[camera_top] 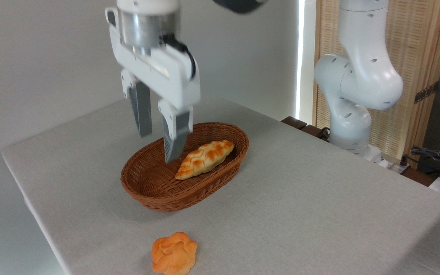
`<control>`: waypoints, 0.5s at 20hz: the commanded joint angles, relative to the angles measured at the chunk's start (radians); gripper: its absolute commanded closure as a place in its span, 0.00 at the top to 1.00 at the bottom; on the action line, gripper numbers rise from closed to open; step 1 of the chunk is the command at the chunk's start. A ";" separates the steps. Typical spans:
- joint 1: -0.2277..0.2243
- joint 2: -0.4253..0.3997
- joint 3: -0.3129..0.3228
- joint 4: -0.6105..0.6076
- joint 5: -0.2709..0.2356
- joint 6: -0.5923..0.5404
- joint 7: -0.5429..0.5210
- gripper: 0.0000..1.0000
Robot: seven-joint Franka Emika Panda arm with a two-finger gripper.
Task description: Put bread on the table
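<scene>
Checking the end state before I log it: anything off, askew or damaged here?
Nothing stands out. The bread sits intact on the table, the loaf lies in the basket, and the gripper hangs above, jaws open.

Above bun (pixel 174 253): nothing is blocking it.
Beside bun: bare table (pixel 300 206) is lying open rightward.
Behind bun: basket (pixel 155 193) is standing near.
</scene>
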 commanded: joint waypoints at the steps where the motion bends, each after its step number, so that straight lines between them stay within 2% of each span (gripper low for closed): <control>1: 0.013 -0.005 -0.081 0.033 0.054 -0.077 -0.060 1.00; 2: 0.015 -0.005 -0.121 0.033 0.083 -0.077 -0.100 1.00; 4: 0.015 -0.005 -0.138 0.031 0.126 -0.078 -0.116 1.00; 8: 0.015 -0.002 -0.138 0.030 0.134 -0.083 -0.111 1.00; 10: 0.015 -0.002 -0.138 0.030 0.177 -0.084 -0.113 1.00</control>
